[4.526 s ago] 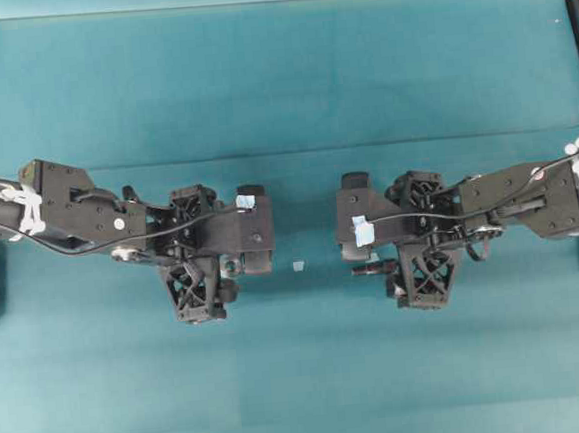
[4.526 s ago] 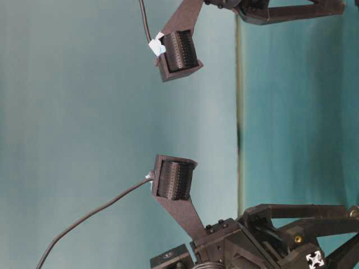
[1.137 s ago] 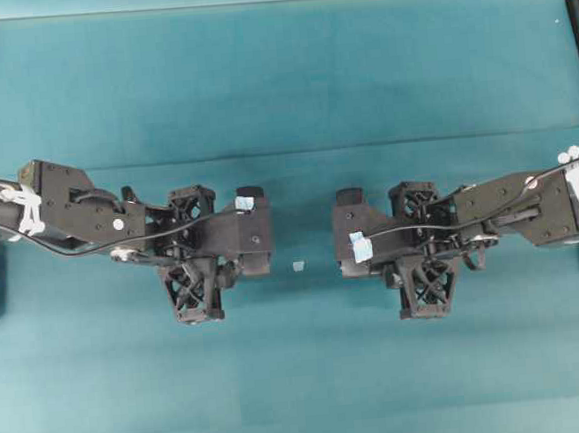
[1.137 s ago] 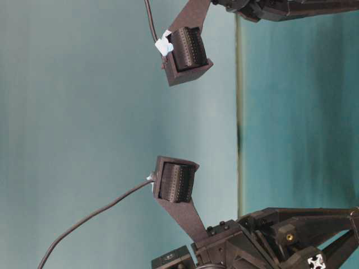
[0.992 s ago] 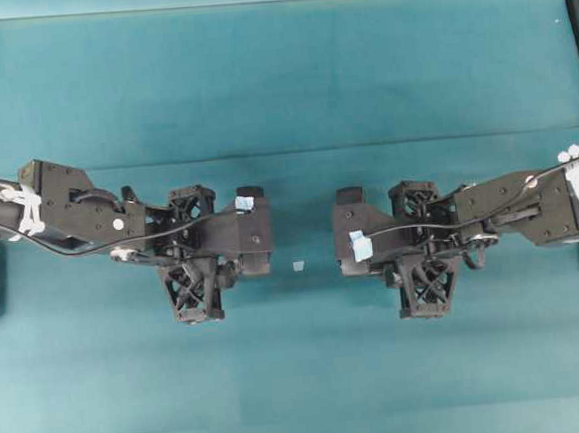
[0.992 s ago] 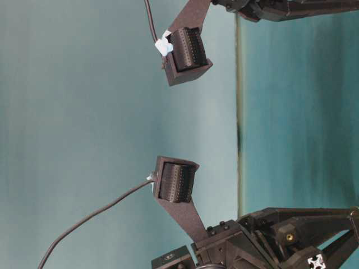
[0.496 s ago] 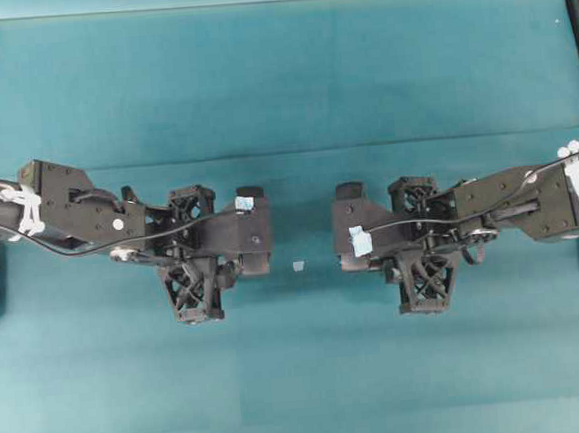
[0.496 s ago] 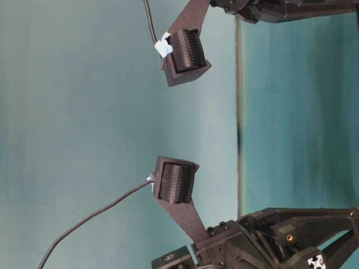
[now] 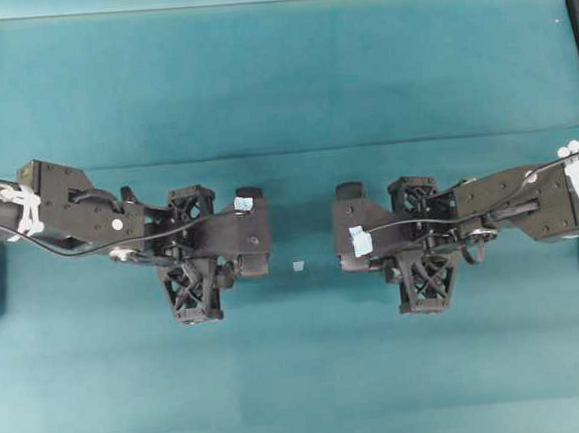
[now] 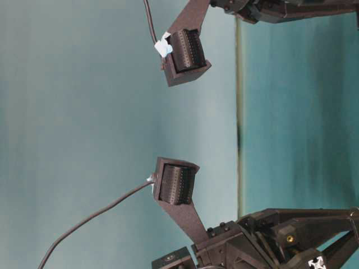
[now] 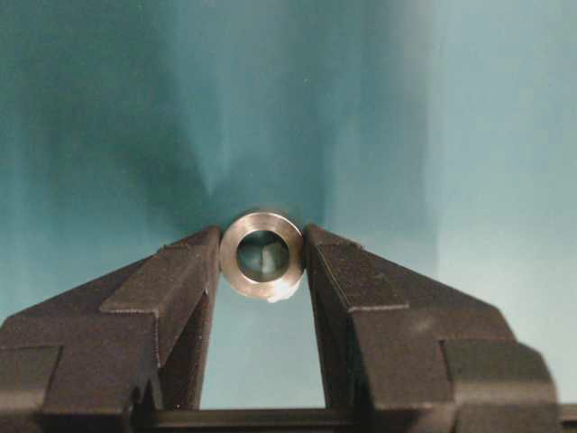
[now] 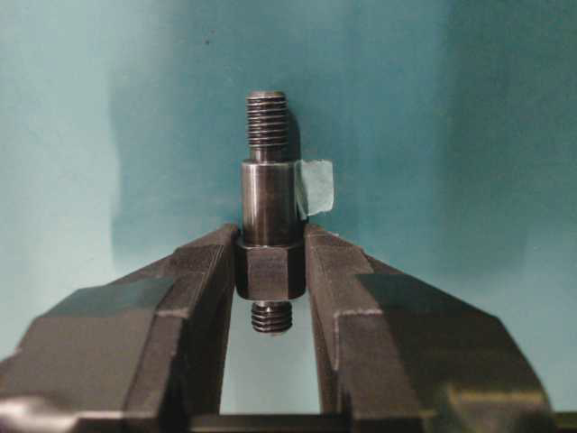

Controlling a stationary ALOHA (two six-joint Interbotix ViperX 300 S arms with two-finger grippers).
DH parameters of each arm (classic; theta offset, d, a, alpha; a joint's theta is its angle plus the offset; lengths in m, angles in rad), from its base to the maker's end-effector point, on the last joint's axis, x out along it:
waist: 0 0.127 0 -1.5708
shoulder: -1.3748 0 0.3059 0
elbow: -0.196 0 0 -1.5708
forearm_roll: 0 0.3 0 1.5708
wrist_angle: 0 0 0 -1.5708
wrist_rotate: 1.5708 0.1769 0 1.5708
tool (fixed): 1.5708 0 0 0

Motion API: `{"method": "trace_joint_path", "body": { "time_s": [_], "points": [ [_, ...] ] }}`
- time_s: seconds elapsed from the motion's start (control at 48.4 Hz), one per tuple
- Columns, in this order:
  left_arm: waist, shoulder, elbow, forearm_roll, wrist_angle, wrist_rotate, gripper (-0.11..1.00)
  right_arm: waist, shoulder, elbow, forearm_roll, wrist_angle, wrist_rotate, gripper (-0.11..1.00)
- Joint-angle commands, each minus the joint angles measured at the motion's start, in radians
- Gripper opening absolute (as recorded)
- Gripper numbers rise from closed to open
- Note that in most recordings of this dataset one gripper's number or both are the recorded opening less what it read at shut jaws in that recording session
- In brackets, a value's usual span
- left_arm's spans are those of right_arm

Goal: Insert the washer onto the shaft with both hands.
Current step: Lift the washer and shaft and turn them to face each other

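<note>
Washer (image 11: 262,255): silvery ring, pinched edgewise at the very tips of the left gripper (image 11: 262,262), jaws closed on its rim, bore facing the wrist camera, still on the table (image 9: 279,87).
Shaft (image 12: 269,212): dark stepped rod, threaded at both ends, clamped at its hexagonal collar by the right gripper (image 12: 270,271), jaws closed on it, long threaded end pointing away from the wrist.
Pale tape scrap (image 9: 297,266): lying on the table between the two grippers, touching neither.
Position: grippers facing each other across the middle in the overhead view, well apart, nothing mated yet.
Hazards, judged: thin tip-only hold on washer, likely to pop out or pivot if nudged by thread crests; bore and thread possibly off-axis, causing jam or cocking on first thread; rotation of shaft within jaws under a sideways push; dropped washer hard to recover from teal cloth.
</note>
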Motion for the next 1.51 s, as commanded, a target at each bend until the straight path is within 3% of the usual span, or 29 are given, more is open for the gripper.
{"method": "trace_joint_path", "body": {
  "time_s": [0.0, 0.558, 0.744, 1.054, 1.24, 1.488],
  "points": [
    [0.0, -0.012, -0.005, 0.003, -0.003, -0.002, 0.37, -0.029, 0.005, 0.006, -0.005, 0.002, -0.018, 0.0],
    [0.0, -0.067, 0.003, 0.003, -0.025, -0.002, 0.37, -0.029, -0.046, 0.005, -0.003, -0.035, -0.026, 0.0],
    [0.0, -0.173, 0.051, 0.003, -0.117, -0.002, 0.37, -0.028, -0.138, 0.038, 0.018, -0.156, -0.021, 0.0],
    [0.0, -0.33, 0.224, 0.003, -0.466, -0.02, 0.37, 0.006, -0.209, 0.146, 0.028, -0.42, -0.002, 0.0],
    [-0.002, -0.359, 0.259, 0.003, -0.503, -0.02, 0.37, 0.008, -0.227, 0.206, 0.028, -0.558, 0.064, 0.0],
    [-0.011, -0.353, 0.261, 0.003, -0.586, -0.021, 0.37, 0.031, -0.222, 0.287, 0.029, -0.733, 0.091, 0.0]
  ]
}}
